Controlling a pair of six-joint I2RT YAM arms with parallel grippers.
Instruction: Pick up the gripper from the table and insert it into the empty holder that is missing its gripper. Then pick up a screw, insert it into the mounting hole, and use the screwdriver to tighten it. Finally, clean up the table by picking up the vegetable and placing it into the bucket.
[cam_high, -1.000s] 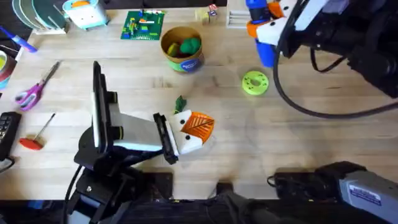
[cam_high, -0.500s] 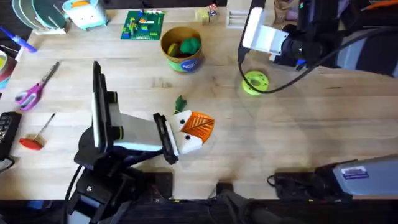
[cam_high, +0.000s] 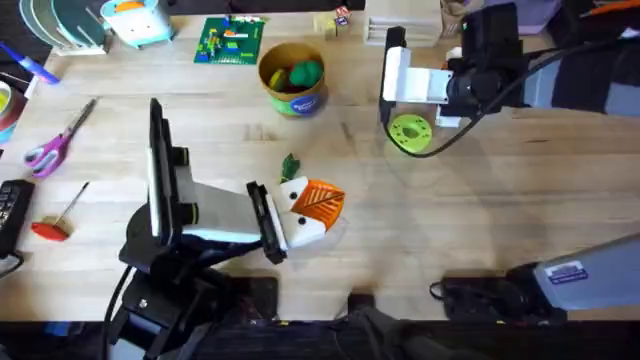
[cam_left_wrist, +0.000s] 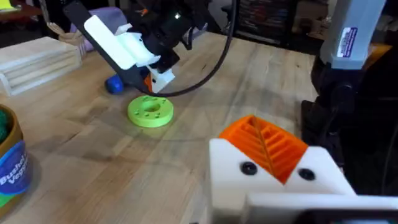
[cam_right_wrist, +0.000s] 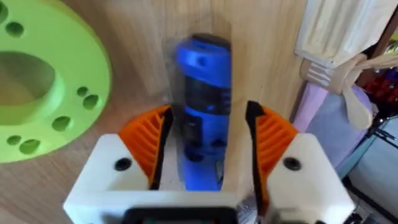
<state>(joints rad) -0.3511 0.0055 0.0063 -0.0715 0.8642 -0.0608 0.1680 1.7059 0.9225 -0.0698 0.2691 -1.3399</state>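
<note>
Currently the right gripper (cam_right_wrist: 205, 155), fingers open astride the screwdriver (cam_right_wrist: 203, 112) w/o clamping, is hovering by the green disc (cam_high: 409, 133); left gripper (cam_high: 312, 210) is sitting shut beside the vegetable (cam_high: 290, 165), bucket (cam_high: 293, 78) waiting; cleanup pending.

The wooden tabletop (cam_high: 480, 210) carries a yellow bucket (cam_high: 293, 78), a lime-green disc (cam_high: 410, 133), purple scissors (cam_high: 55, 142) and a red-handled tool (cam_high: 60, 215).
</note>
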